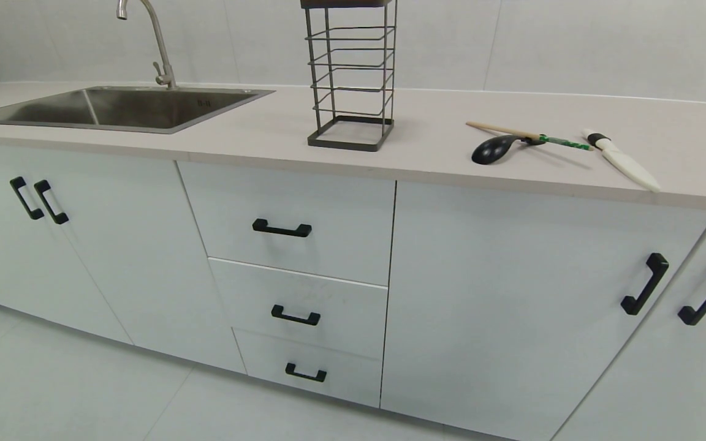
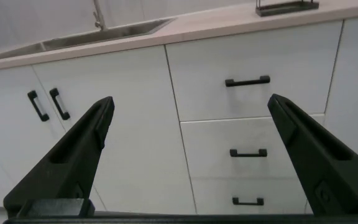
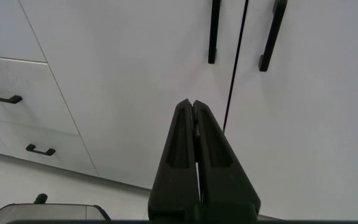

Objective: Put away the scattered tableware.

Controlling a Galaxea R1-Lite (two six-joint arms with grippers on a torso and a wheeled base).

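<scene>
Head view has a black spoon (image 1: 493,149), a thin stick (image 1: 504,130) and a white knife (image 1: 624,162) lying on the counter (image 1: 432,156) at 3 o'clock from the wire rack (image 1: 351,79), while the left gripper (image 2: 191,102) has its jaws wide apart and the right gripper (image 3: 192,104) has them pressed together.

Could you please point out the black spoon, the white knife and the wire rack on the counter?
Black spoon (image 1: 491,149): head view, on its bowl.
White knife (image 1: 626,164): head view, midway along its white length.
Wire rack (image 1: 344,146): head view, on the front bar of its base.
</scene>
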